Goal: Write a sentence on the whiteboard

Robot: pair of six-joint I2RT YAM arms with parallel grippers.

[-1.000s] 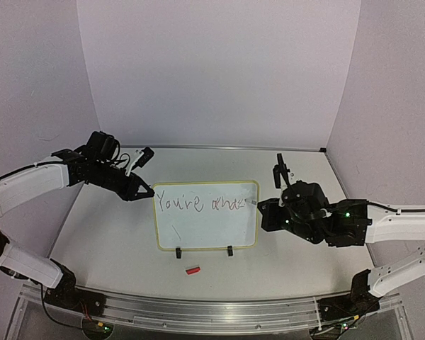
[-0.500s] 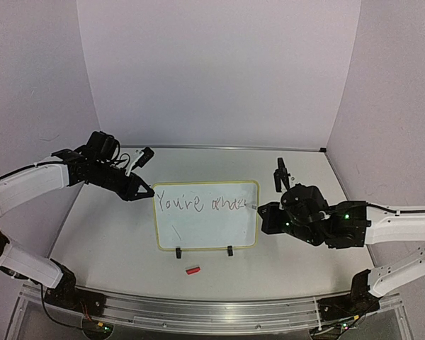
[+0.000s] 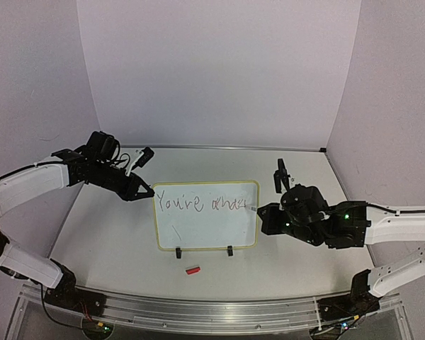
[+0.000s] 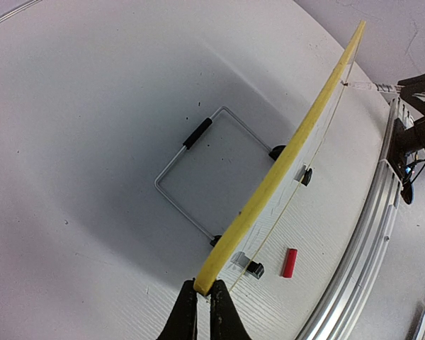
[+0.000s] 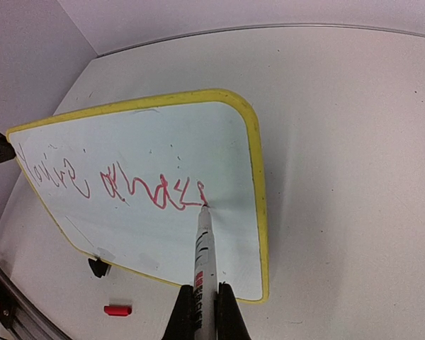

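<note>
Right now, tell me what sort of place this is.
Probably a robotics test cell: bare pale walls box in a white tabletop, an aluminium rail edges it, and a small yellow-framed whiteboard stands propped.

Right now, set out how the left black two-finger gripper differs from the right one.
The left gripper pinches a corner of the yellow-framed white whiteboard; the right gripper clamps a white marker. The left touches the board directly; the right reaches it only through the marker's tip, at the end of the handwritten sentence. Both are shut.
</note>
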